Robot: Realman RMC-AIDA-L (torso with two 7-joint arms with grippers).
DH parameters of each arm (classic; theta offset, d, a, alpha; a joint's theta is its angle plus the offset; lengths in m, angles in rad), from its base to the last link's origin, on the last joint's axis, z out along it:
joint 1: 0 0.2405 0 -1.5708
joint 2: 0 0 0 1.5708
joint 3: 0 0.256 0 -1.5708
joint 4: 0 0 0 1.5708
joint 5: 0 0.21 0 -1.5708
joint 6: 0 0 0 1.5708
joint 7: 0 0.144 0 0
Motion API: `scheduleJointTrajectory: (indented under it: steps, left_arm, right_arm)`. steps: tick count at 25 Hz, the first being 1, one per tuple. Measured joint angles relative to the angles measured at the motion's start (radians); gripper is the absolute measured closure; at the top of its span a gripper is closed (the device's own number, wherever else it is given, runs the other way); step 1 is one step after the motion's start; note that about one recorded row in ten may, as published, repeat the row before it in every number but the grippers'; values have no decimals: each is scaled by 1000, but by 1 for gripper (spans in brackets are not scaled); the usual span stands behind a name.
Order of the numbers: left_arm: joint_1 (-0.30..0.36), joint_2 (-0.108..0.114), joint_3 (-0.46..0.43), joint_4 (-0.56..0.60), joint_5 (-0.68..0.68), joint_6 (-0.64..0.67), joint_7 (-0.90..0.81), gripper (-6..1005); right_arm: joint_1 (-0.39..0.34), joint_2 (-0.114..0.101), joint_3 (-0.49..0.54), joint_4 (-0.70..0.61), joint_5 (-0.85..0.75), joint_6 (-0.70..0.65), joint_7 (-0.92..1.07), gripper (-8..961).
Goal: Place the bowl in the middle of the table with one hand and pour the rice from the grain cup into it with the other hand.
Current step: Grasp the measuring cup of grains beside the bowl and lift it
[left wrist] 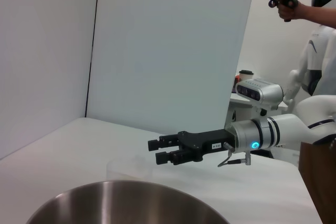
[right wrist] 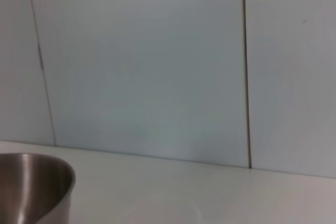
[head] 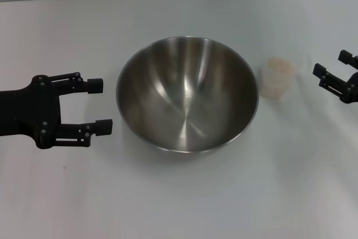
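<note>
The right gripper (head: pixel 331 75) is cut off by the head view's right edge, only its fingertips and part of its body showing. The left gripper (head: pixel 96 107) loses its arm at the left edge. In the left wrist view the bowl (left wrist: pixel 126 203) is cropped at the lower border, only its far rim visible, and the grain cup (left wrist: pixel 128 167) appears as a faint translucent outline just beyond it. The rice (head: pixel 276 85) reads only as a pale mass, perhaps filling the cup's lower part. The right wrist view shows only a slice of the bowl.
</note>
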Motion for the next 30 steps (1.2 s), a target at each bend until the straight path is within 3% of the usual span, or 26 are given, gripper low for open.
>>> scheduleJointTrajectory:
  steps: [30]
  left_arm:
    - [3, 1, -13, 18, 2, 10, 7, 153]
  right_arm:
    - [41, 1, -40, 52, 0, 93, -4, 251]
